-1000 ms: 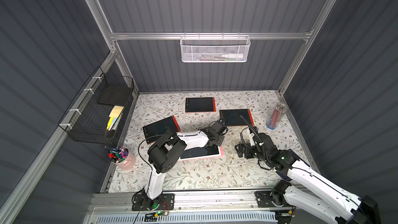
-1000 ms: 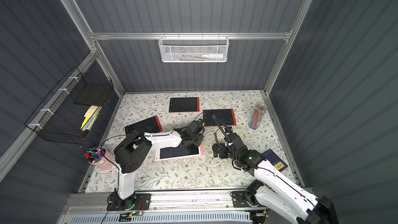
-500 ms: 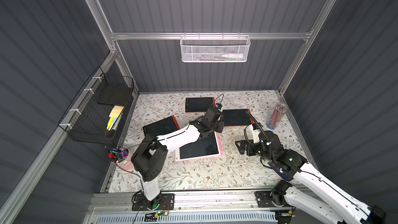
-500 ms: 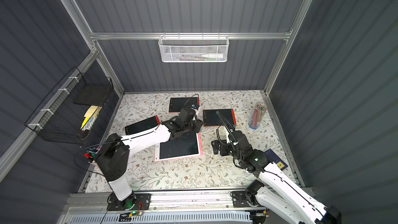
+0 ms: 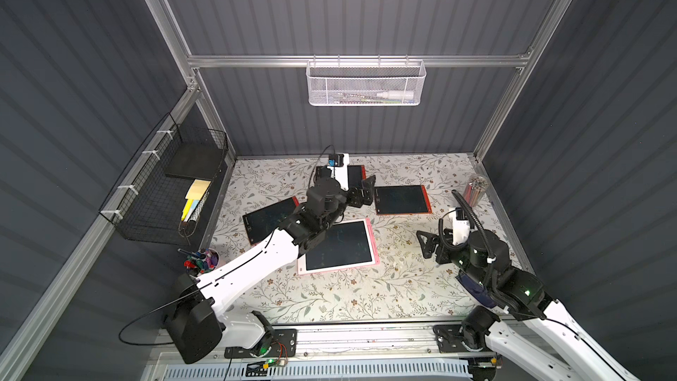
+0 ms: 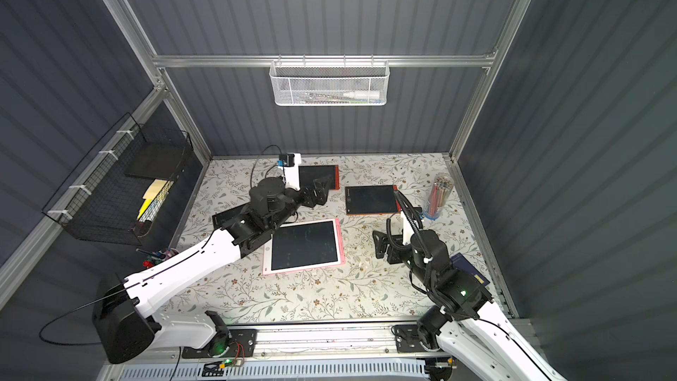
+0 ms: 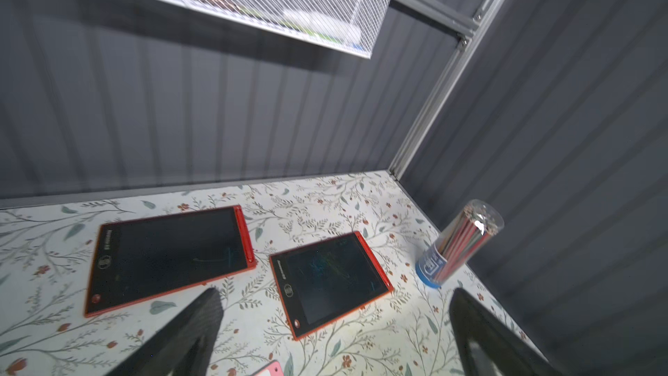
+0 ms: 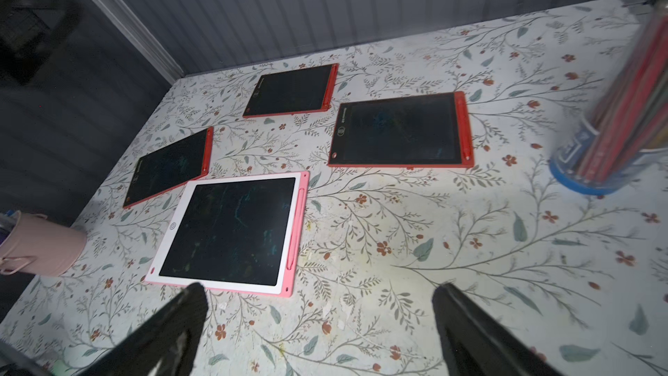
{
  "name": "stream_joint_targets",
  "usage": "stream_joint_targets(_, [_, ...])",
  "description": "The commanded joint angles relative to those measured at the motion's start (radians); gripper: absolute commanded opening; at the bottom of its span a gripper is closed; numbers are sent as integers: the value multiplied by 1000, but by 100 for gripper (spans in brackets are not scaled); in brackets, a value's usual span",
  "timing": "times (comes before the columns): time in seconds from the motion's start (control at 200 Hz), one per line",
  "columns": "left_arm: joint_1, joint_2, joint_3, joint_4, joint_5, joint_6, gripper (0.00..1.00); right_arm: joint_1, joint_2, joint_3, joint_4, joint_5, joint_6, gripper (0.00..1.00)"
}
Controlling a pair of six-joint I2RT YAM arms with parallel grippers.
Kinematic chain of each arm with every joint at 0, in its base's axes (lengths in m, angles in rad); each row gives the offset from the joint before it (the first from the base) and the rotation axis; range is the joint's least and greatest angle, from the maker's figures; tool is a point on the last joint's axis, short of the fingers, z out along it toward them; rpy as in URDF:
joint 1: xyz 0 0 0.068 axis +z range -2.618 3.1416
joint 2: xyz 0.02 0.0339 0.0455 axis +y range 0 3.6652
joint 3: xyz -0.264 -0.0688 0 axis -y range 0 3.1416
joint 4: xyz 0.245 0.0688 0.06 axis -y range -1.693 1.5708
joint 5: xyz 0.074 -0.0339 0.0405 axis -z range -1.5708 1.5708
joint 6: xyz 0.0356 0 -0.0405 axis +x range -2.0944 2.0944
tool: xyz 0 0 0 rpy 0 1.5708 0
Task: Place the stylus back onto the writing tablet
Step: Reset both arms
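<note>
As our left gripper [image 7: 336, 292] and right gripper [image 8: 320, 285] gape empty, the stylus [image 8: 294, 229] lies along the pink writing tablet [image 8: 231, 226]'s edge facing the right one.

Enclosure: dark grey ribbed wall panels [image 5: 329, 12], aluminium frame [image 5: 351, 61], floral-print tabletop [image 5: 329, 298], white mesh basket [image 5: 366, 84] on rear rail, black wire basket [image 5: 165, 192] on side wall.

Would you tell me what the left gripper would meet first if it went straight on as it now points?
Probably the rear wall: the left wrist view shows it beyond the left gripper's open fingers, though depth is unclear.
</note>
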Motion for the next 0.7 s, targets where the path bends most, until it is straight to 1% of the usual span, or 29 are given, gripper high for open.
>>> stream_joint_targets(0.0, [19, -70, -74, 129, -118, 40, 99, -4, 1, 20, 9, 120, -50, 99])
stream_joint_targets(0.07, [26, -112, -145, 205, -200, 64, 100, -4, -5, -35, 120, 137, -147, 99])
stream_joint_targets(0.245, [49, -230, -361, 383, -450, 23, 99, -6, 27, -115, 286, 237, -218, 99])
stream_joint_targets(0.345, [59, -301, -506, 544, -480, 118, 99, -6, 88, -170, 406, 298, -278, 99])
stream_joint_targets(0.42, [71, -328, -574, 619, -522, 156, 99, -17, 142, -227, 535, 341, -343, 99])
stream_joint_targets(0.485, [86, -328, -616, 663, -574, 177, 99, -39, 196, -263, 633, 336, -402, 99])
stream_joint_targets(0.525, [95, -317, -640, 689, -595, 191, 99, -63, 227, -274, 672, 321, -406, 99])
stream_joint_targets(0.605, [111, -275, -679, 744, -657, 214, 99, -127, 298, -282, 712, 241, -423, 99])
stream_joint_targets(0.645, [120, -250, -693, 771, -682, 216, 99, -153, 336, -284, 736, 238, -419, 99])
stream_joint_targets(0.695, [137, -220, -709, 811, -686, 231, 99, -190, 380, -296, 781, 232, -413, 99])
